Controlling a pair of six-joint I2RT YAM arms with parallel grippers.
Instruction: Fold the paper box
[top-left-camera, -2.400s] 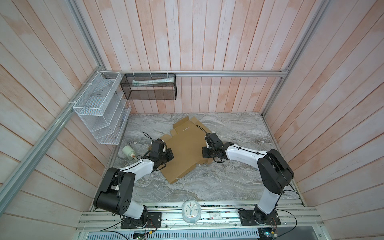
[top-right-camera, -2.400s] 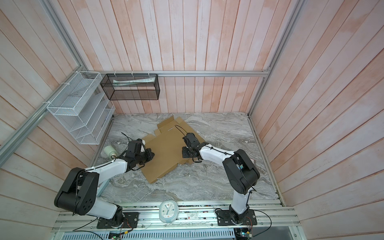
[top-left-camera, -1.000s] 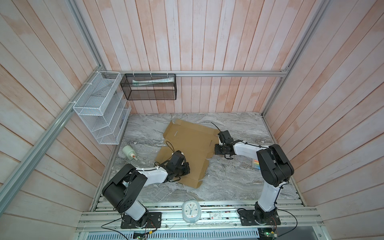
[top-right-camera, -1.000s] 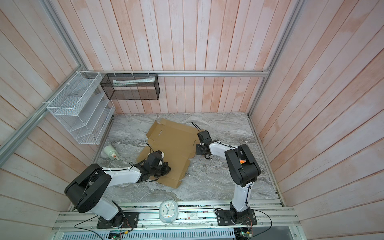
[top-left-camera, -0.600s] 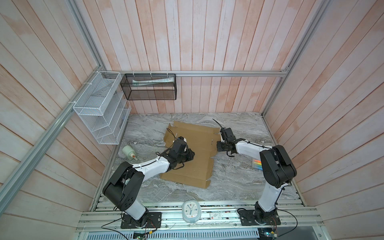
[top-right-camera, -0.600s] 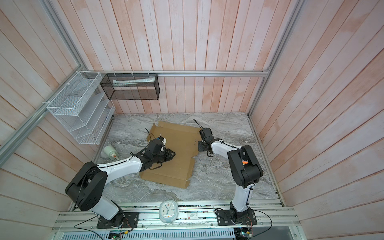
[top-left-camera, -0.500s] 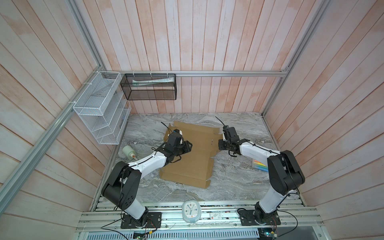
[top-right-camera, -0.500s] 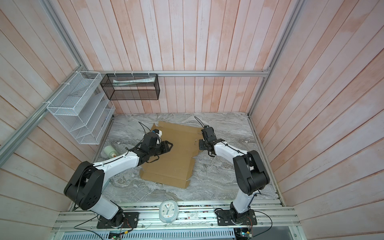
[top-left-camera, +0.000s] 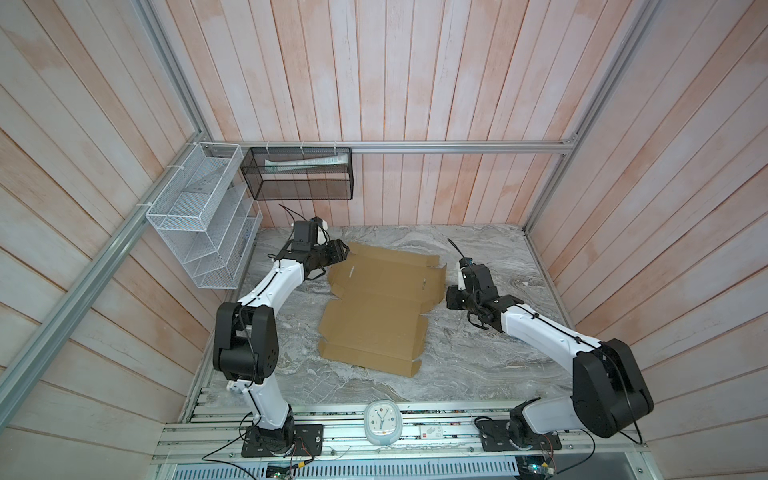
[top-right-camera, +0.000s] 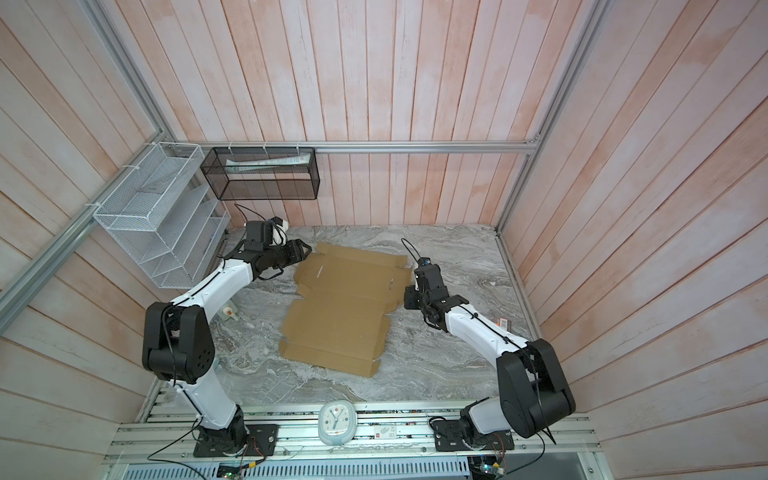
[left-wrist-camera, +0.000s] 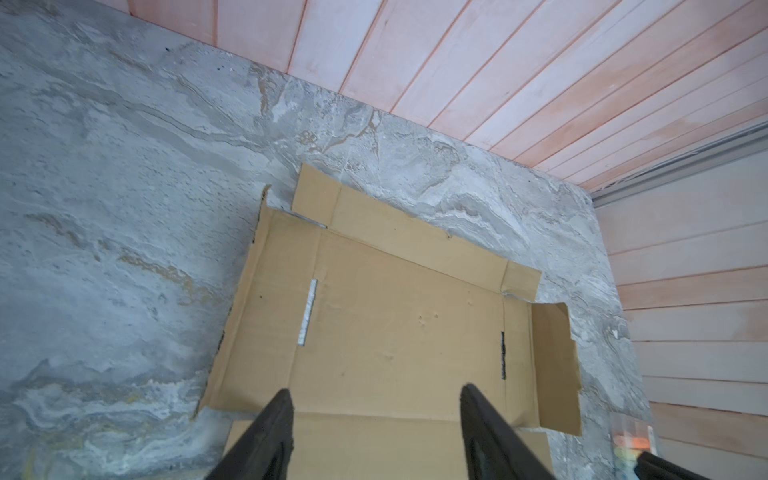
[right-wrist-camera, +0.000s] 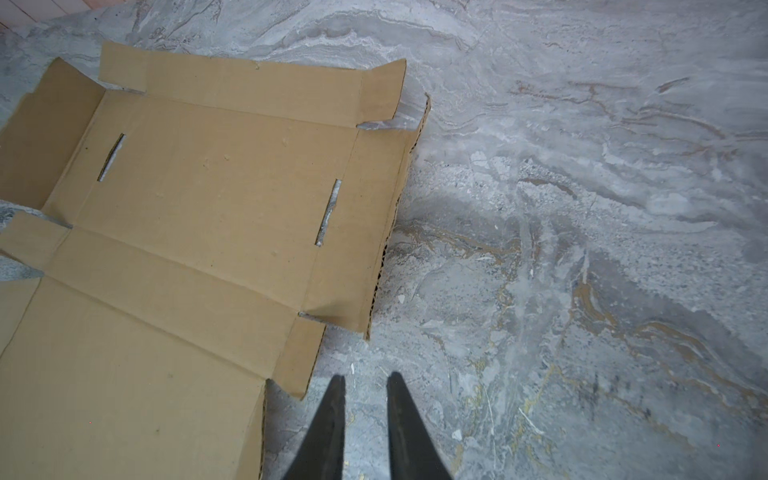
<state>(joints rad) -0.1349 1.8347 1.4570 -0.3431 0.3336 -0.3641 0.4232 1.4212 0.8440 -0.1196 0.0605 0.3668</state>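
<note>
I see the paper box (top-left-camera: 382, 307) as a plain brown corrugated cardboard sheet, die-cut w/ creases, flaps and two narrow slots. It lies opened out flat on the grey marble-pattern worktop (top-left-camera: 478, 357), about mid-worktop, long axis running near to far, none of its panels stood up. In both top views the narrow flap strip sits along its far edge; the right side flap looks a touch lifted at its outer edge in the right wrist view (right-wrist-camera: 187, 228). Left end effector (top-left-camera: 343, 251) is at the far-left corner of the sheet, above it, jaws spread wide w/ nothing between them; the left wrist view (left-wrist-camera: 376, 395) shows only cardboard below the two dark fingers (left-wrist-camera: 274, 432). Can't tell if the tips touch the sheet. Right end effector (top-left-camera: 452, 300) sits just beside the sheet's right edge, over bare worktop. Its jaws are parted by a narrow gap, gripping nothing, per the right wrist view (right-wrist-camera: 365, 378). White wire rack (top-left-camera: 199, 232) on the left wall, black mesh basket (top-left-camera: 297, 174) on the far wall, pale clock (top-left-camera: 381, 424) on the near rail.
</note>
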